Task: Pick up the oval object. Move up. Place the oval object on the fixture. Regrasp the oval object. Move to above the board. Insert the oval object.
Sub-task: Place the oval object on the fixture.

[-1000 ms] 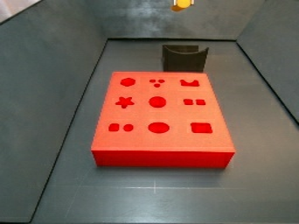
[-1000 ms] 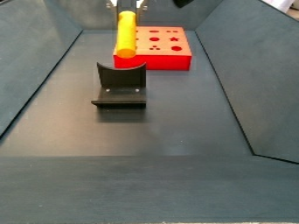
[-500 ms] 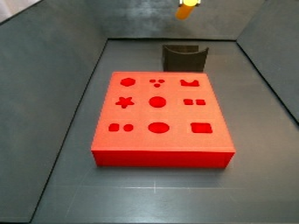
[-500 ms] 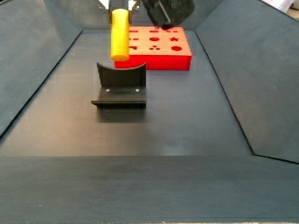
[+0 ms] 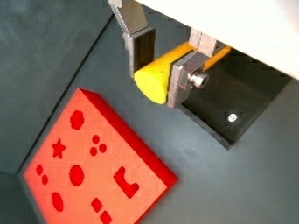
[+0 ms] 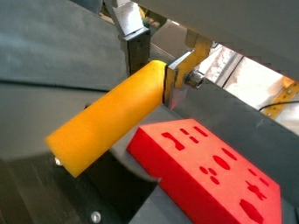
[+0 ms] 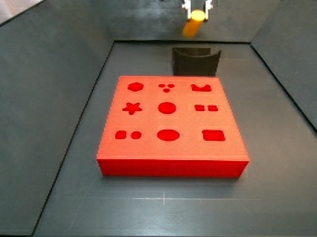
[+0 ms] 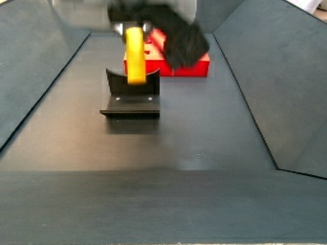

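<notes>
My gripper [image 5: 162, 66] is shut on the oval object [image 5: 156, 77], a yellow-orange peg whose long free end sticks out past the fingers [image 6: 111, 118]. In a side view the peg [image 8: 134, 55] hangs upright just above the fixture [image 8: 130, 96], its lower end close to the notch; the gripper [image 8: 143, 27] above it is blurred. From the opposite side the peg [image 7: 194, 26] shows under the gripper [image 7: 196, 11], behind the dark fixture [image 7: 195, 61]. The red board [image 7: 170, 123] with its shaped holes lies flat in front of the fixture.
Sloping grey walls [image 7: 62, 83] close in the dark floor on both sides. The board [image 8: 192, 59] lies just beyond the fixture, a narrow gap between them. In the wrist views the board [image 5: 93, 162] sits off to one side of the fixture base [image 5: 239, 101].
The gripper has come down with the peg. The peg's lower end has dropped from well above the fixture to just over its notch.
</notes>
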